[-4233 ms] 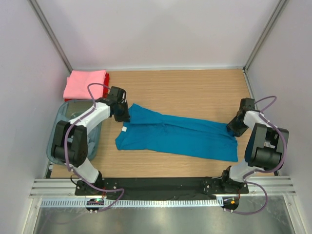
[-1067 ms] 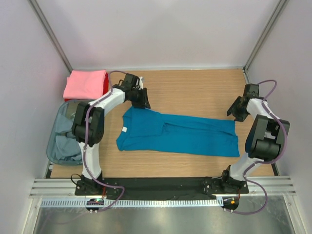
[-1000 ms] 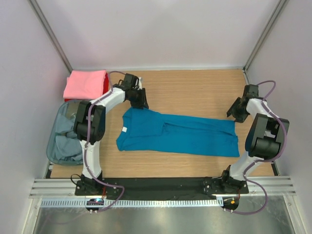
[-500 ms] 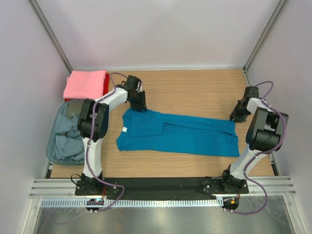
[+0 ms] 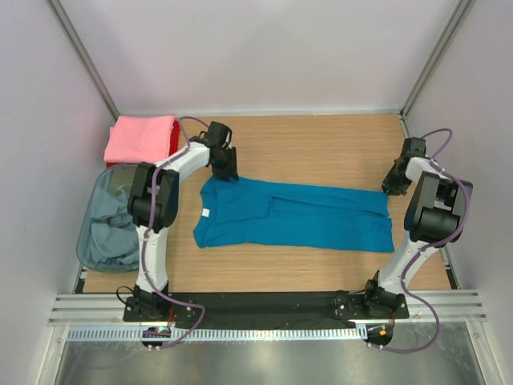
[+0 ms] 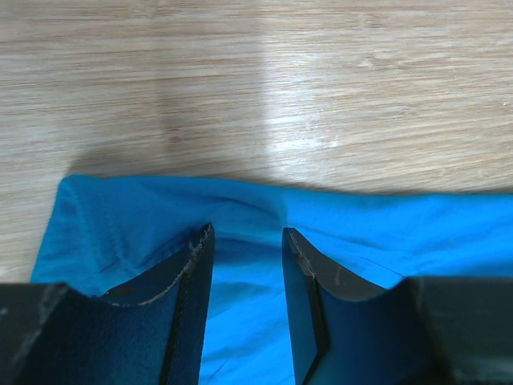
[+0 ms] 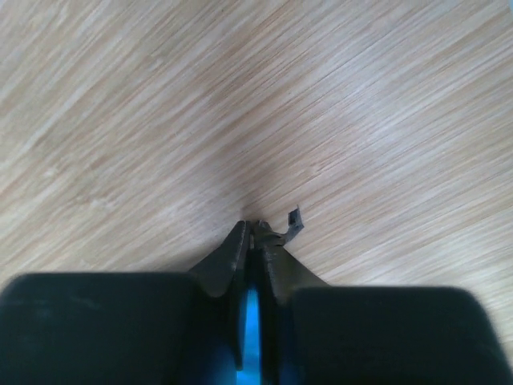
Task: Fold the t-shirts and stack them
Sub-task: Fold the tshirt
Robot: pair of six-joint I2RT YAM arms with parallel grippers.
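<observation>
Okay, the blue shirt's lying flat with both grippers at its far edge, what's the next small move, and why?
Probably close the left gripper on the teal shirt: its fingers straddle the far edge but stand apart, while the right gripper is shut on the other corner. Then both could lift together.

The left tool (image 6: 248, 233) is pointing down at the far edge of the teal blue t-shirt (image 6: 385, 237). Its two dark fingers (image 6: 188, 281) are standing apart, with a strip of cloth showing between them. The cloth is lying flat on the pale wooden surface (image 6: 280, 96), its edge rounding into a stitched corner at the left.
</observation>
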